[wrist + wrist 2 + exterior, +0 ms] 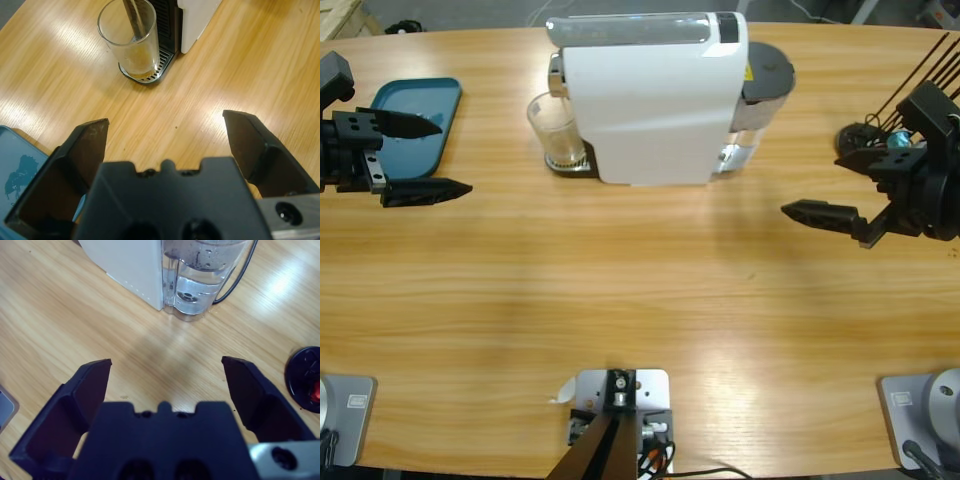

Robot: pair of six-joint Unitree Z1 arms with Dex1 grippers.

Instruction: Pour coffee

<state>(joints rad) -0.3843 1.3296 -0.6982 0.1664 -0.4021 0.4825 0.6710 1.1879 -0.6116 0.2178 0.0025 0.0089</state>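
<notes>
A clear glass stands on the drip tray of the white capsule coffee machine, at about eleven o'clock of the counter in the high view — set there so the spout runs straight into it. The glass is empty, with no coffee in it.

The left claw hovers at nine o'clock with jaws spread wide, gripping nothing, part of it over the blue tray; its wrist view looks towards the glass, so it is probably lined up for the pick.

The right claw waits at three o'clock, also spread and empty, facing the machine's water tank. At its side a black holder carries what may be a red capsule, though little of it shows.
</notes>
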